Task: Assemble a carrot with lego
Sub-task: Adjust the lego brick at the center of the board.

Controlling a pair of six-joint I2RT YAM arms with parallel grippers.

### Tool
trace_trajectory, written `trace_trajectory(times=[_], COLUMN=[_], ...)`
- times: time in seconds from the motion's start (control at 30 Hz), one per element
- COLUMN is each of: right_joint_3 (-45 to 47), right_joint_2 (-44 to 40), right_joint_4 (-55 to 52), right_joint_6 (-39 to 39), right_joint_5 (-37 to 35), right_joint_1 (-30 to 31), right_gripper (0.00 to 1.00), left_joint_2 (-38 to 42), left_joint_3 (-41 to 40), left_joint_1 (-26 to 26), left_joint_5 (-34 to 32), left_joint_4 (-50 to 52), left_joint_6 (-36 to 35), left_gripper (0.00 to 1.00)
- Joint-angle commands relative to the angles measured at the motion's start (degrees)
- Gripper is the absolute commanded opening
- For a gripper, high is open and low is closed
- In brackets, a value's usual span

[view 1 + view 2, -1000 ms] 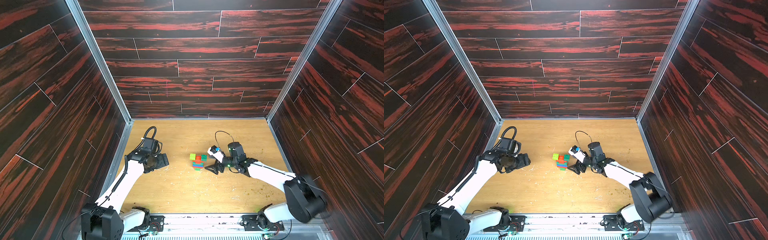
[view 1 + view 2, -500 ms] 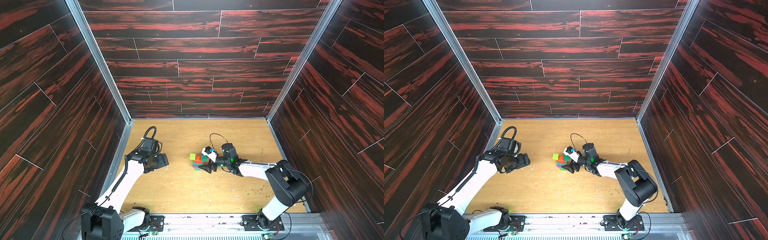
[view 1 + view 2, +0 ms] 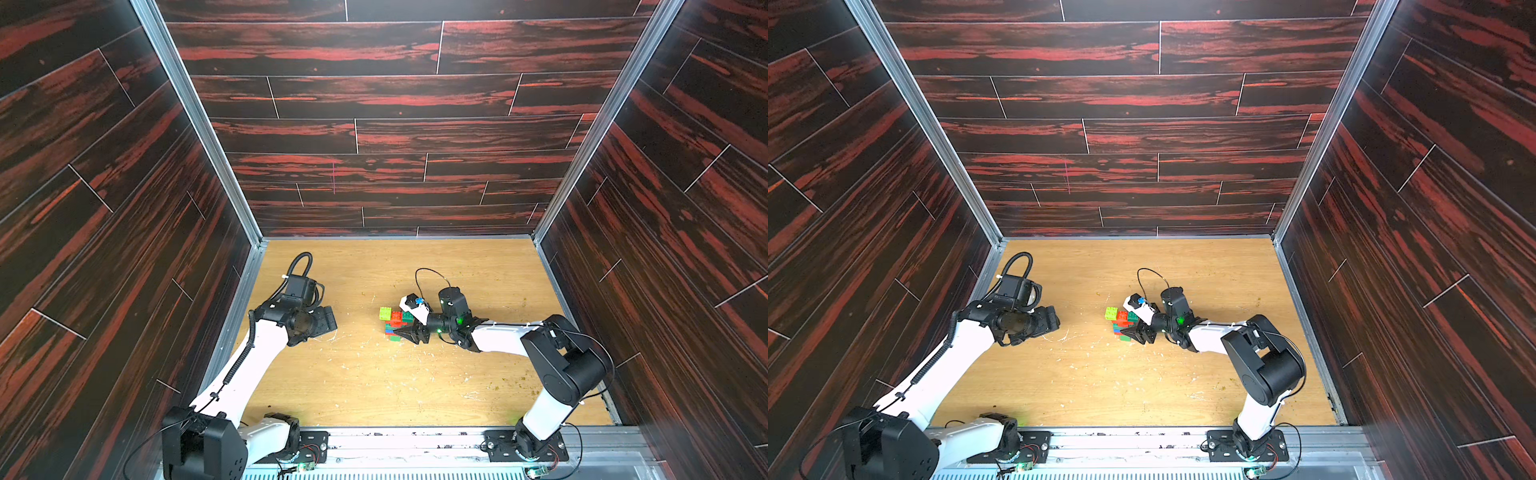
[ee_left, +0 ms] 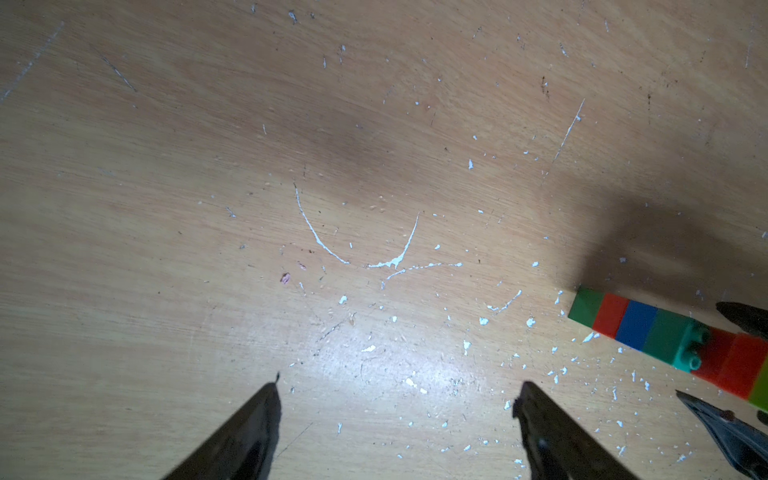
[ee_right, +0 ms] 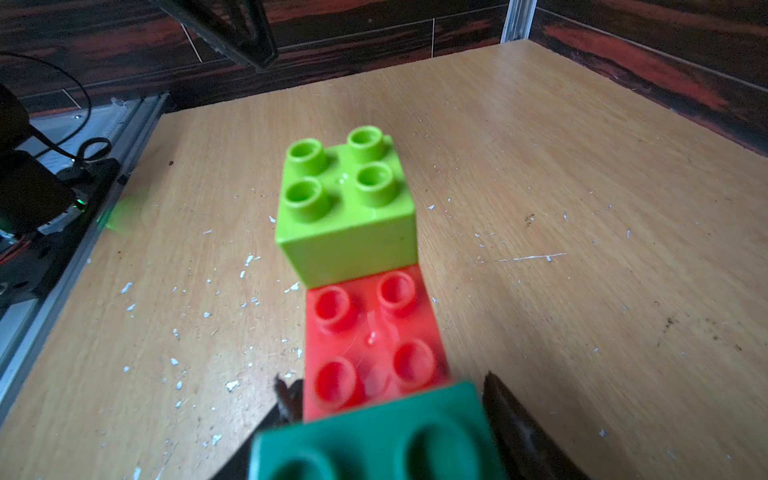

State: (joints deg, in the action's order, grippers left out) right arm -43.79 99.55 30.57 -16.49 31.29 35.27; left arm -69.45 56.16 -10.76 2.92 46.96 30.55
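At the near edge we see the metal rail [image 3: 415, 432] that carries both arm bases. Beyond it lies the wooden table [image 3: 374, 386], flecked with white scratches [image 4: 365, 249].

On the left side the left gripper [image 4: 397, 392] hangs over bare wood, its fingers spread wide with nothing between them, well apart from the build.

Near the middle of the table stands the carrot [image 3: 392, 328]. Its long axis is upright. The small green tip [image 4: 584, 305] rests on the wood and points down. Bands of red, blue and teal rise from it to the wide end on top, studs facing up. That wide end is a crosswise row running left to right: the lime brick [image 5: 349, 216] at the left, the red brick [image 5: 365, 328] in the middle and the dark green brick [image 5: 374, 436] at the right.

The right gripper [image 5: 388, 386] reaches in from the right at the level of the wide end. Its fingers [image 5: 498, 399] flank the stack just under the dark green brick, one on the near side and one on the far side, close against the plastic. Whether they press on it we cannot tell.

Behind everything rises the far wall [image 3: 374, 124] of dark, red-streaked panels.
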Motion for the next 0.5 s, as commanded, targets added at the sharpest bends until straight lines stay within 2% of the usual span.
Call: trace_trajectory(times=[0.0, 0.47], right_joint_3=[-1.2, -1.7], right_joint_2=[2.1, 3.1], right_joint_4=[0.5, 0.1], right_joint_6=[0.7, 0.6], right_joint_5=[0.3, -0.6], right_joint_1=[0.4, 0.9], right_gripper=[0.64, 0.54], left_joint_2=[0.7, 2.3], left_joint_3=[1.4, 0.8], left_joint_1=[0.3, 0.4], left_joint_5=[-1.0, -1.6], left_joint_4=[1.3, 1.9], left_joint_6=[-0.4, -0.1], left_gripper=[0.9, 0.9])
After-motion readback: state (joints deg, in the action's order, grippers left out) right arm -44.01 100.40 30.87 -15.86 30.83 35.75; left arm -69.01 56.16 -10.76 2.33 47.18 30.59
